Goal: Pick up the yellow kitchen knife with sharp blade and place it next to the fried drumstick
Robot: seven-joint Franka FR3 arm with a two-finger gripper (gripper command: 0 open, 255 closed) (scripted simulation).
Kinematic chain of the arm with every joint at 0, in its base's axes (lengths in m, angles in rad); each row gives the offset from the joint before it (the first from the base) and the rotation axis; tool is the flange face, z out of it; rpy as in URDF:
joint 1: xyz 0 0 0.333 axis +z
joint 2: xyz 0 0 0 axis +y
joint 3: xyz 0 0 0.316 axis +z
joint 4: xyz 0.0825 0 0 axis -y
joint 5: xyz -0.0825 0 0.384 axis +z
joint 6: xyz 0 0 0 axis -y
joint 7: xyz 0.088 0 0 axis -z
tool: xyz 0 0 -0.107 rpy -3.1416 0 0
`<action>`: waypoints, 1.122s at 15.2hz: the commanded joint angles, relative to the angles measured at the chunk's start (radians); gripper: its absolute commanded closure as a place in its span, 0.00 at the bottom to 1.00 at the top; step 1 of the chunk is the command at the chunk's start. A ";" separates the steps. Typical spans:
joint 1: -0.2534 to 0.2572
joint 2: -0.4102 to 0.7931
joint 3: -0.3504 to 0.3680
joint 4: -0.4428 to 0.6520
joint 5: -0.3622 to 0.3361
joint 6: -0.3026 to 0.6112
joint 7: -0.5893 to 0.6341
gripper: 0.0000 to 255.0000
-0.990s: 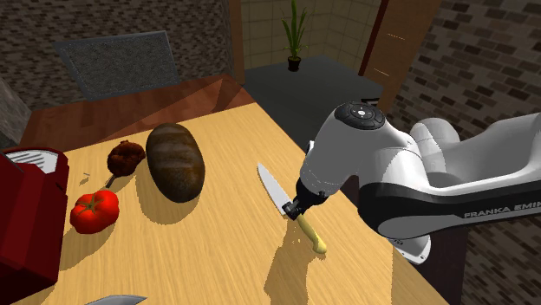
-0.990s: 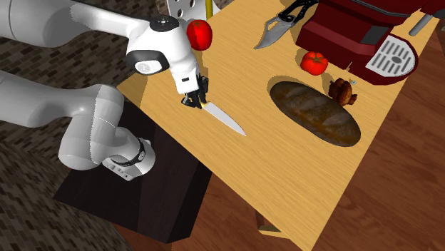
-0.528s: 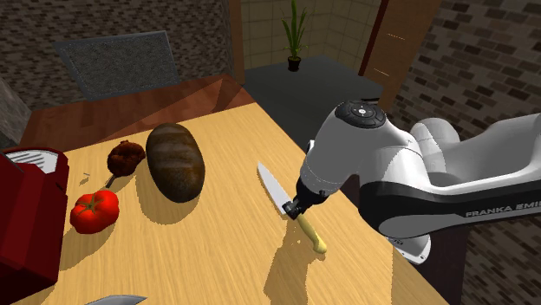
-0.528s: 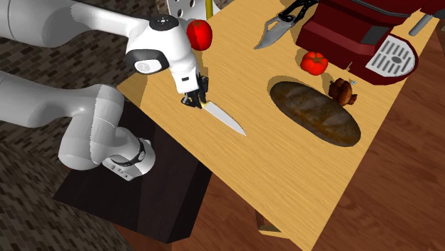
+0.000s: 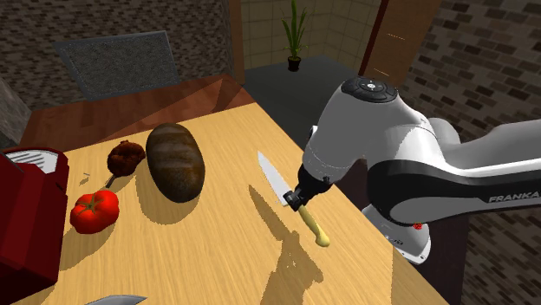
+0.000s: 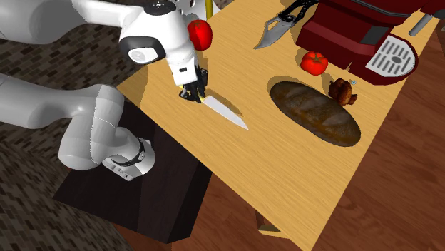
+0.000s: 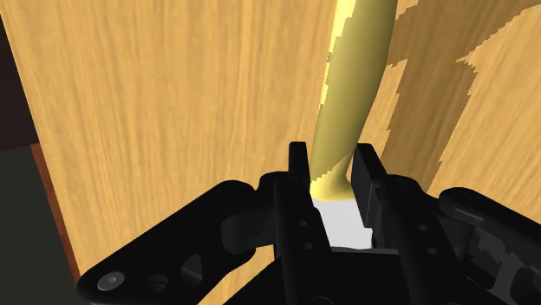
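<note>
Now the black two-finger hand (image 5: 297, 197) is clamped on the yellow-handled kitchen knife with a pale pointed blade (image 5: 274, 179). In the wrist view its fingers (image 7: 299, 166) pinch the spot where handle meets blade. The knife appears to hang just clear of the pale wooden desk (image 5: 217, 251), since its shadow falls apart from it, with the blade reaching out ahead of the hand and the yellow handle trailing behind it. The dark brown, knobbly fried drumstick (image 5: 127, 157) lies well apart from the hand, out beyond the blade tip. A dark brown oval loaf of bread (image 5: 175, 160) lies between the two, just beside the drumstick. The step in hand looks like the carry. To do it well, the grip needs to be firm, because a pinch at the neck leaves weight on both sides and the knife could swivel between the pads. I would raise it enough for the tip to pass over the loaf rather than brush it, and move level and without haste so the blade does not dip. The bare patch of desk beside the drumstick on the side away from the loaf looks like a good spot. There I would lower the knife until it lies flat before letting the fingers part, so that it does not drop or skid into the meat.
</note>
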 commanded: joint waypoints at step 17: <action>-0.043 -0.074 -0.157 0.186 -0.143 -0.256 0.002 1.00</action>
